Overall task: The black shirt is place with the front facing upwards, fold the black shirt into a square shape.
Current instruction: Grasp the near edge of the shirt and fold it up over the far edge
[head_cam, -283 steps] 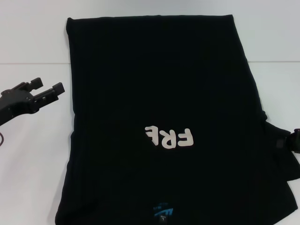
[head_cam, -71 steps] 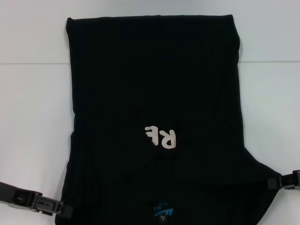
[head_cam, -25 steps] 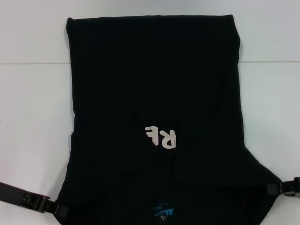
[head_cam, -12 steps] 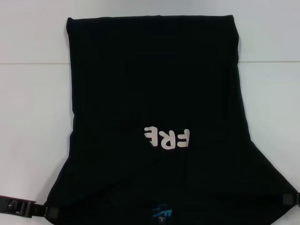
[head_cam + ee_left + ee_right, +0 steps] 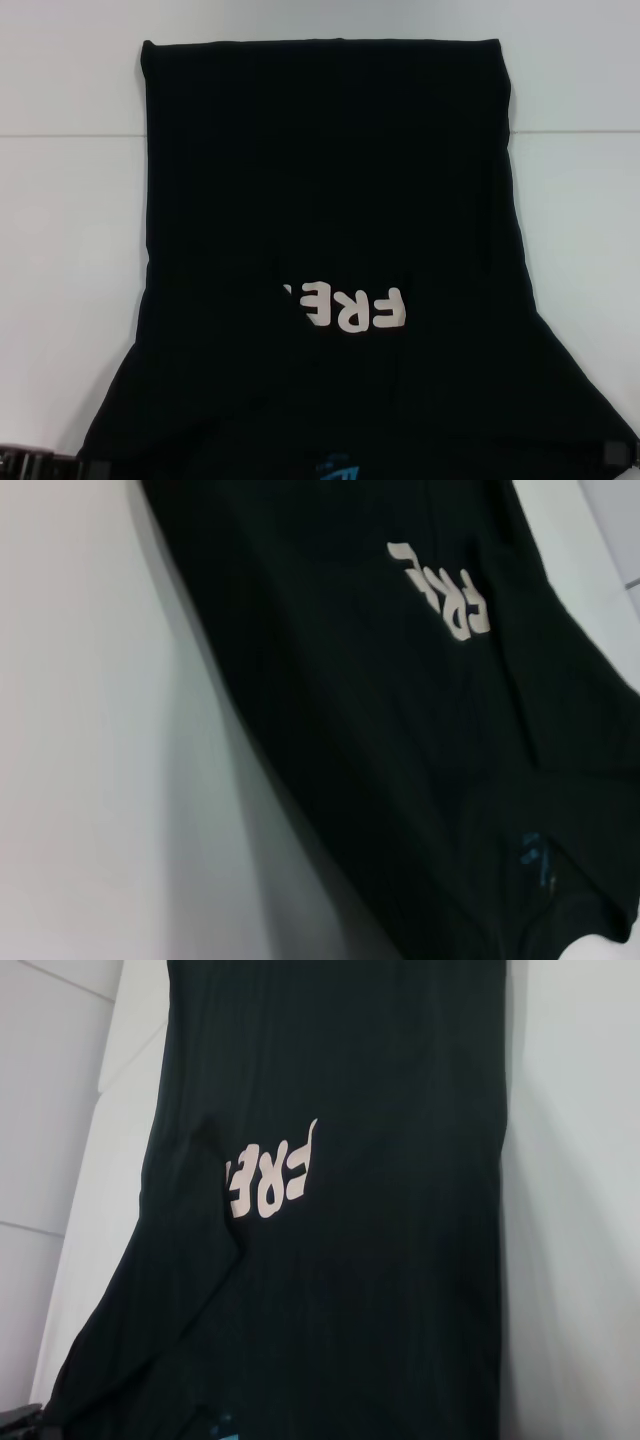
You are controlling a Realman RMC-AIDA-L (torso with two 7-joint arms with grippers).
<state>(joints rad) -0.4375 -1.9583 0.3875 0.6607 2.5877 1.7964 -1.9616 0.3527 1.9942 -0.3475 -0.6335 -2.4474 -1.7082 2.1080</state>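
The black shirt [image 5: 330,180] lies lengthwise on the white table, its far hem flat and its near end raised toward me and spread wide. White letters [image 5: 345,308] read upside down, partly creased at one end. A blue neck label [image 5: 338,468] peeks in at the bottom edge. My left gripper [image 5: 95,468] holds the near left corner of the cloth and my right gripper [image 5: 614,453] holds the near right corner, both shut on the fabric. The wrist views show the shirt [image 5: 400,730] [image 5: 350,1290] hanging taut, with no fingers of their own in view.
The white table [image 5: 60,250] runs bare on both sides of the shirt, with a thin seam line [image 5: 70,134] crossing it toward the back. Nothing else stands on it.
Both grippers have drawn the near corners farther apart, sinking toward the bottom edge of the head view. The fold over the lettering has opened, showing more letters.
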